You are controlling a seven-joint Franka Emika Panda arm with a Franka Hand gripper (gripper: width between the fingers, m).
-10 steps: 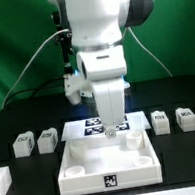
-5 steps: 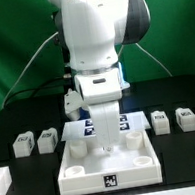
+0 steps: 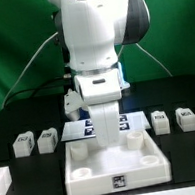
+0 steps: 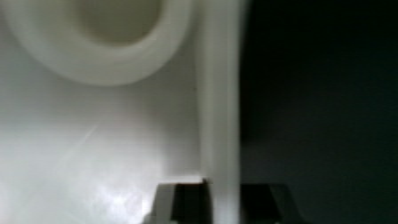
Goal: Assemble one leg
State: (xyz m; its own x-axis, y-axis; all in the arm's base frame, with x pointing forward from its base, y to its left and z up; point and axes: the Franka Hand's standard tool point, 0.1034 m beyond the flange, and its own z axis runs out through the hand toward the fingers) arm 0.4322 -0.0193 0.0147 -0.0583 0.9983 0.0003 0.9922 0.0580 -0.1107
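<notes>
gripping of the far rim of the white tray part (image 3: 89,186) is judged from the wrist view, where the gripper (image 4: 224,196) is nearly closed with the thin wall pinched between its fingers. the four legs (image 3: 48,141) are seen standing on the dark surface (image 3: 15,170), two at the exterior view's left of the tray part and two at its right, apart from it; none is held. the tray part should be shifted slowly and kept flat, so that the rim is not lost and no legs are struck.
</notes>
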